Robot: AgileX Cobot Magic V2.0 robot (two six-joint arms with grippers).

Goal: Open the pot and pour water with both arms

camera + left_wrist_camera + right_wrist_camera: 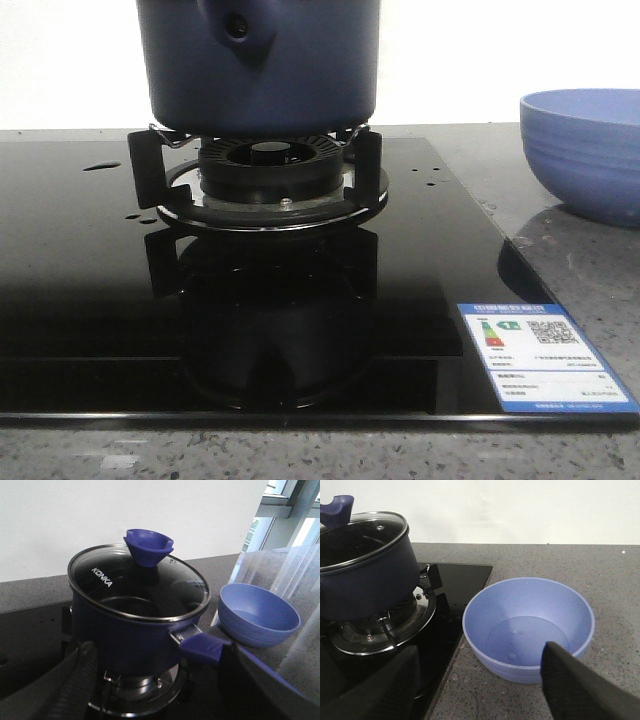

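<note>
The dark navy pot [260,70] stands on the gas burner [270,170], its handle socket [237,28] facing the front camera. A glass lid [135,587] with a blue knob [148,545] covers it. My left gripper [159,652] is open just short of the pot wall, with the pot's blue side handle [202,647] beside one finger. My right gripper [481,652] is open over the counter between the hob and the blue bowl [530,625], holding nothing. Water shows as small drops in the bowl [511,656] and on the hob [100,166]. Neither gripper appears in the front view.
The black glass hob [90,280] fills the middle, with an energy label [545,355] at its front right corner. Grey speckled counter [570,565] lies to the right, where the lighter blue bowl [585,150] sits. A white wall rises behind.
</note>
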